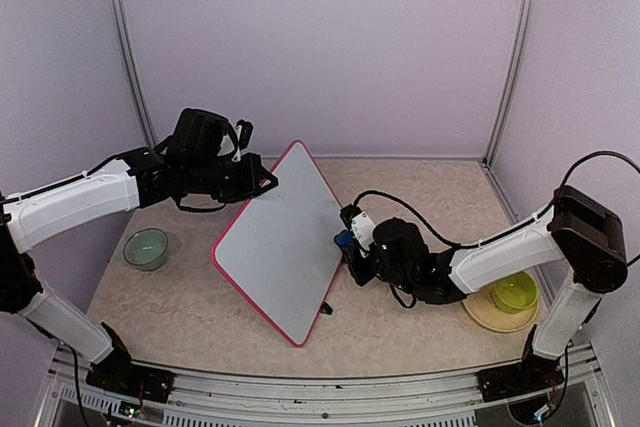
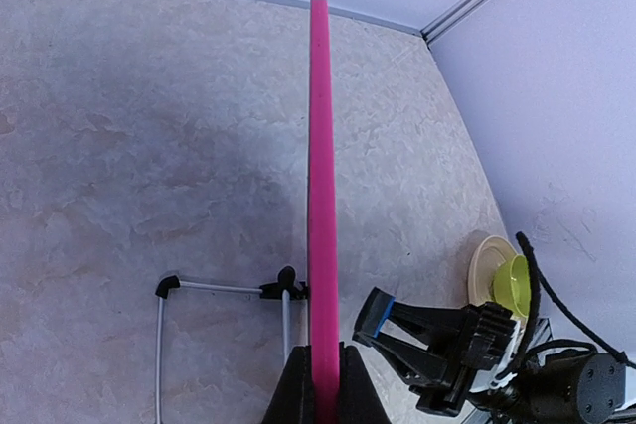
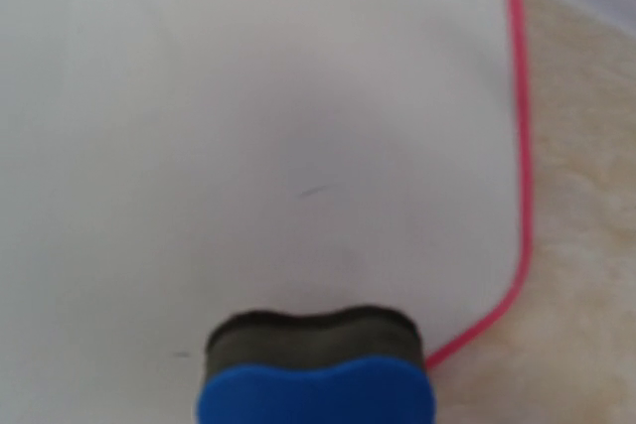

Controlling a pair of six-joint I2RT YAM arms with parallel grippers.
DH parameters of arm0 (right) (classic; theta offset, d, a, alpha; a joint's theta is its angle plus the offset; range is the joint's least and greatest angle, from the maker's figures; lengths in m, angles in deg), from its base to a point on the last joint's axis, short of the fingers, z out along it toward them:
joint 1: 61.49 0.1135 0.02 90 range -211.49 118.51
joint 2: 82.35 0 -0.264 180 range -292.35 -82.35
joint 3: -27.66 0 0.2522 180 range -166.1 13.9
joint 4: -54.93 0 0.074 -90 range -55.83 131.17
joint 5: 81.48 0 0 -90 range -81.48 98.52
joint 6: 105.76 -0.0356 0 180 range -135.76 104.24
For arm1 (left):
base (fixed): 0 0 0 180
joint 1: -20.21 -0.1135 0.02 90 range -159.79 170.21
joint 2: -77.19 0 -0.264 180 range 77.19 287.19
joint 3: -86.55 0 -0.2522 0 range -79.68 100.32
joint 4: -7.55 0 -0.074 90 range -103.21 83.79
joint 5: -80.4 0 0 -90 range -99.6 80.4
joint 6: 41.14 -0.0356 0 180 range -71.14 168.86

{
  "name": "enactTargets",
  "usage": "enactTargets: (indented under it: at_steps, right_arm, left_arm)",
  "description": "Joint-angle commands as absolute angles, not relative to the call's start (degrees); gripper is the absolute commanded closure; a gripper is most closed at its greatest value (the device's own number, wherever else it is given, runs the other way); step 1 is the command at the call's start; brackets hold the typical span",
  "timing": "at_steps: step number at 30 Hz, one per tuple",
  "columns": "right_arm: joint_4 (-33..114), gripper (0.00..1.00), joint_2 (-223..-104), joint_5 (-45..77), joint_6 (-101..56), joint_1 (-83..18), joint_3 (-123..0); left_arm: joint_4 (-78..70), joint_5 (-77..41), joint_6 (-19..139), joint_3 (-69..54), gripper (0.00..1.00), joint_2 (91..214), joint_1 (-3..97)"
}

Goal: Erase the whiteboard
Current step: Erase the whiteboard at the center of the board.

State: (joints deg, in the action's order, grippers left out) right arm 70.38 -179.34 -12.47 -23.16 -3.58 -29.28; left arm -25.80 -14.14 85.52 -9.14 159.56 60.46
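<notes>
- One whiteboard [image 1: 275, 247] stands tilted mid tabletop [image 1: 180, 317]; left claw [image 2: 323, 389] clenched on its pink rim
- Right claw [image 1: 352, 244] grasping one blue eraser [image 3: 316, 384] at board's right edge
- Two bowls: left bowl [image 1: 146, 248], right bowl [image 1: 514, 292], well clear

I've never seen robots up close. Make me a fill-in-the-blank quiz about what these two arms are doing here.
1. The left end effector is clamped on the pink rim of the ____.
2. The right end effector holds a blue ____ up to that board's white face.
3. The pale yellow plate at the right carries a yellow-green ____.

Missing words: whiteboard; eraser; bowl.
</notes>
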Motion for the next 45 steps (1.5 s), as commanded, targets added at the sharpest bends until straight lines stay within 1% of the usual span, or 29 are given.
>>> enactTargets:
  at_steps: [1, 8, 17, 25, 39, 45]
  right_arm:
    - [74.9, 1.0, -184.3, -11.1, -22.7, -3.8, -32.0]
    - [77.2, 1.0, -189.1, -8.0, -23.2, -3.8, -33.4]
    - [80.5, 1.0, -190.1, -4.9, -22.9, -1.4, -31.1]
    - [81.2, 1.0, -191.8, -7.1, -23.1, 3.5, -29.6]
    - [84.6, 1.0, -188.6, -7.2, -20.4, 11.9, -27.3]
    - [85.5, 1.0, -186.9, -10.0, -20.2, 12.1, -26.2]
  left_arm:
    - [-19.4, -16.2, 86.4, -9.8, 1.0, 159.7, 60.0]
    - [-18.5, -16.1, 86.4, -10.8, 1.0, 160.3, 59.8]
    - [-17.6, -16.1, 86.5, -11.4, 1.0, 161.0, 59.8]
    - [-17.5, -15.8, 86.6, -11.4, 1.0, 161.0, 59.5]
    - [-17.6, -15.8, 86.8, -11.7, 1.0, 160.4, 59.3]
    - [-17.5, -15.8, 86.7, -12.0, 1.0, 160.2, 59.3]
